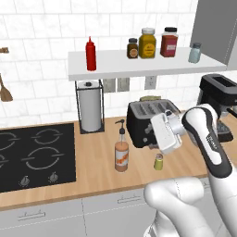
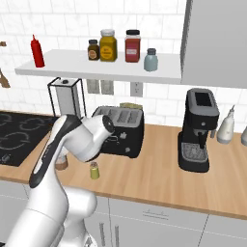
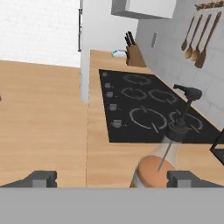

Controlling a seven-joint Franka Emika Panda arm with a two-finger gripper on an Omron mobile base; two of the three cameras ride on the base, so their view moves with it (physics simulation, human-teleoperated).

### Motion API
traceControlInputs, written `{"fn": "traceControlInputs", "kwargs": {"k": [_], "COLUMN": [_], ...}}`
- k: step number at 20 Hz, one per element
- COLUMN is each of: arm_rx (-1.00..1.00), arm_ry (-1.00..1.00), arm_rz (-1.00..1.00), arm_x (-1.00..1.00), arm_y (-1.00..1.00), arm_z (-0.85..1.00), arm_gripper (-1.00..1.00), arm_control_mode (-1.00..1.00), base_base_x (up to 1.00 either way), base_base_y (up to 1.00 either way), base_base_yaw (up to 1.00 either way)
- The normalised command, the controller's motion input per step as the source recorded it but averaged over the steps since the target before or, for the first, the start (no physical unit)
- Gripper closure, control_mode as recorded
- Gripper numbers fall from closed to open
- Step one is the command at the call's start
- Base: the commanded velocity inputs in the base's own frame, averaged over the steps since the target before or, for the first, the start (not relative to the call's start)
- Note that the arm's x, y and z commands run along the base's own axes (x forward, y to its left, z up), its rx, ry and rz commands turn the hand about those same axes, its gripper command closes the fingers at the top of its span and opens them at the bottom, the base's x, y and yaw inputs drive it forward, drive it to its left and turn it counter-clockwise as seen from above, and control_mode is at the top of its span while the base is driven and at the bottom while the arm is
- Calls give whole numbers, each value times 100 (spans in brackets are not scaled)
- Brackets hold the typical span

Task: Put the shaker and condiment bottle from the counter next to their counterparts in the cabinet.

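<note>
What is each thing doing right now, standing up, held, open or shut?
Gripper: open, holding nothing.
Condiment bottle: upright on the counter, not held.
Shaker: upright on the counter, not held.
Red bottle: upright on the shelf.
Blue-grey shaker: upright on the shelf.

Condiment bottle (image 1: 121, 154) upright on counter (image 1: 92, 166); tiny shaker (image 1: 159, 162) upright nearby, apart
</note>
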Motion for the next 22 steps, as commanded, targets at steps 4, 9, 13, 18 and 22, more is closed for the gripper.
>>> {"fn": "traceControlInputs", "kwargs": {"k": [4, 9, 13, 18, 22], "arm_rx": [0, 0, 0, 0, 0], "arm_ry": [0, 0, 0, -5, -2], "arm_rz": [18, 10, 5, -3, -1], "arm_x": [35, 28, 51, 13, 3], "arm_y": [-19, 1, 16, 18, 11], "arm_z": [0, 0, 0, -5, 0], "arm_gripper": [-100, -100, -100, -100, -100], "arm_control_mode": [-100, -100, -100, -100, -100], "base_base_x": [0, 0, 0, 0, 0], "base_base_y": [0, 0, 0, 0, 0], "base_base_yaw": [0, 0, 0, 0, 0]}}
